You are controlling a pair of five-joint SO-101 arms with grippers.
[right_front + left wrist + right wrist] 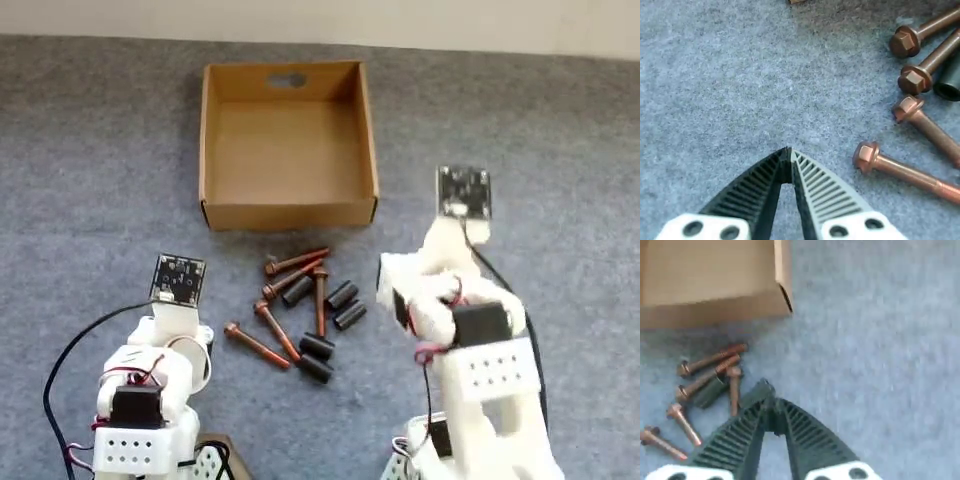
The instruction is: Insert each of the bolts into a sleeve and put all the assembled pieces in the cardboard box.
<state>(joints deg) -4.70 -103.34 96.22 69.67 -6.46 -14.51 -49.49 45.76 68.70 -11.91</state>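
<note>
5 coppery hex-head bolts (320,301), black cylindrical sleeves (341,296); fuzzy grey carpet (100,150).

overhead; close wrists; bolts (320,300) likely common

No legible text, label, brand, number or sign. The cardboard box (290,213), the bolts (297,262) and the sleeves (341,295) carry no readable marking in any view.
</note>
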